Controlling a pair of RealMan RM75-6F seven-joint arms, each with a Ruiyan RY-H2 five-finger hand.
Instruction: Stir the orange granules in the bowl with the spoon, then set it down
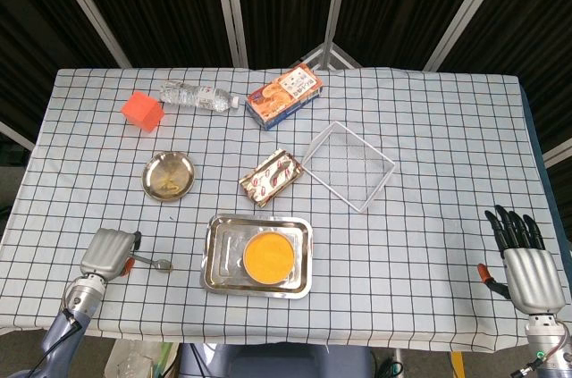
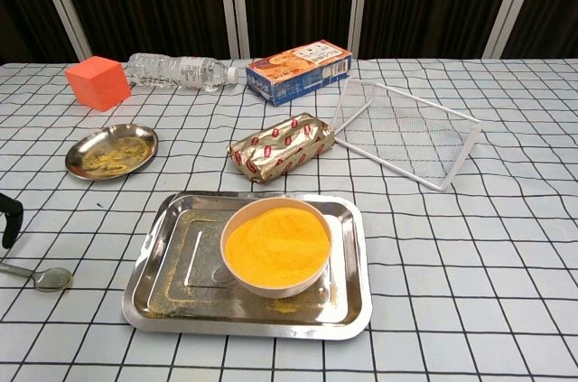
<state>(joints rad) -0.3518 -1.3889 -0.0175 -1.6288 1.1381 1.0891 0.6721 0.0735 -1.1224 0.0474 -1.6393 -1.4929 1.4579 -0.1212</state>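
Lying flat just right of the left hand [image 1: 106,252], whose grip state cannot be judged, the spoon [image 1: 152,261] points its bowl end toward the bowl of orange granules [image 1: 269,255]; the right hand [image 1: 524,264] rests far off, fingers extended and empty.

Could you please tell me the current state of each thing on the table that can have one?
Spoon: flat on the cloth, not lifted.
Bowl: upright in the tray, full.
Bottle: on its side.
Left robot hand: at the spoon's handle.
Right robot hand: open, holding nothing.
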